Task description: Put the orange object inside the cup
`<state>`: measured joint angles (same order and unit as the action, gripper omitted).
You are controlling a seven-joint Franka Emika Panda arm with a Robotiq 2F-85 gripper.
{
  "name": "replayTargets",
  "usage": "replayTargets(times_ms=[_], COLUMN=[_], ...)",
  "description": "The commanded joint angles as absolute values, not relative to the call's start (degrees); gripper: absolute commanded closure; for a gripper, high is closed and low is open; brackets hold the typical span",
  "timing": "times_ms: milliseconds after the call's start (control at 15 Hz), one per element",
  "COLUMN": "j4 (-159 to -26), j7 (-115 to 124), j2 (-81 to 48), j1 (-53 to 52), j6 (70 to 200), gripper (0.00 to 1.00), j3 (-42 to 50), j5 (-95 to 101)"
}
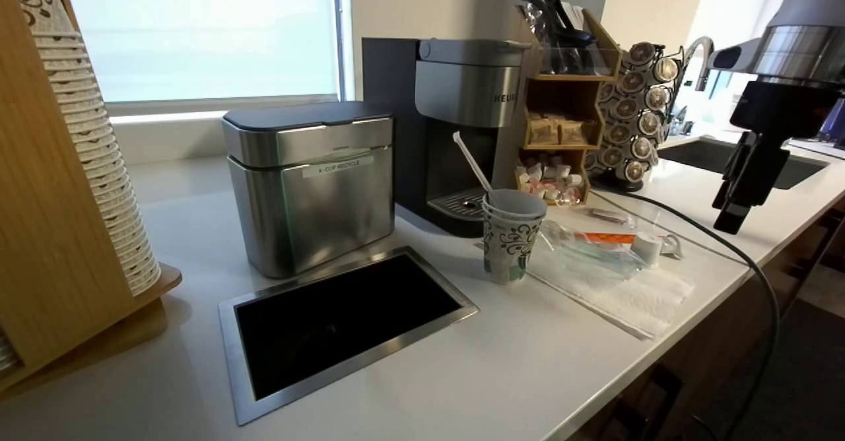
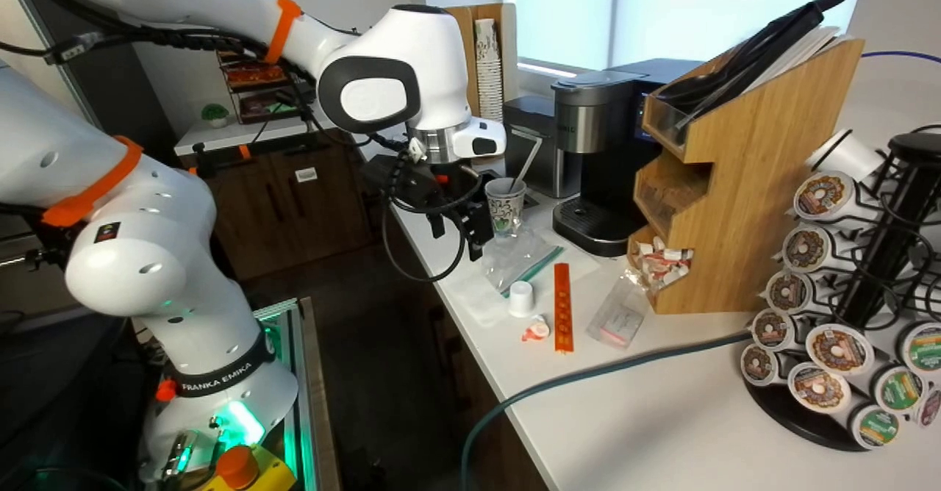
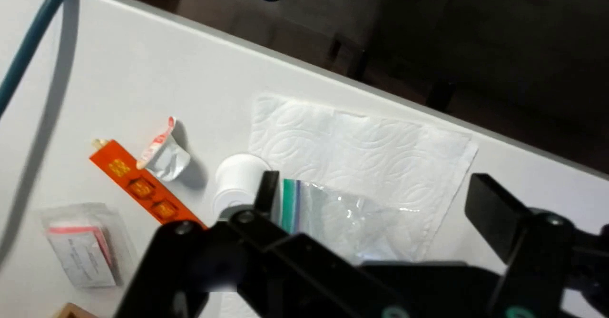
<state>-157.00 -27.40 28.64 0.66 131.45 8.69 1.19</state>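
none of the task looks done. left to right in an exterior view: the gripper [image 2: 457, 235] hangs unloaded, its jaws well apart in the wrist view; the cup [image 2: 505, 208] stands upright; the orange object [image 2: 562, 307] lies flat on the surface [image 2: 625, 417], outside the cup. the grasp, the carry and the release inside all remain, i judge. counted the same way: one gripper; one cup, though a doubled rim hints at two nested; one clear bag [image 2: 514, 256]; one white tub [image 2: 521, 299]; one white stick [image 2: 528, 160], leaning in the cup; one red-and-white piece [image 2: 537, 328]; one orange object; one wrapped packet [image 2: 621, 322].
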Motion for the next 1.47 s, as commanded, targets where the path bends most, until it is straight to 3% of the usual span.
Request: replayTargets(times_ms=[0, 267, 400, 600, 1133, 1400], j4=[-154.7, -148.8, -150.9, -147.2, -145.3, -146.8], j7=[-41.8, -58.5, -57.0, -62.7, -80.8, -79.3], j2=[27.9, 24.7, 25.9, 23.4, 11.5, 14.3], j1=[-2.9, -8.9, -3.7, -3.3, 3.1, 4.9], j6=[128.5, 126.0, 127.5, 125.2, 135.9, 134.5], gripper=[0.00, 0.00, 0.00, 0.00, 0.00, 0.00], j3=[15.6, 27.6, 22.5, 24.1, 25.1, 21.9], j5=[-1.5, -4.5, -6.4, -10.6, -9.5, -9.4])
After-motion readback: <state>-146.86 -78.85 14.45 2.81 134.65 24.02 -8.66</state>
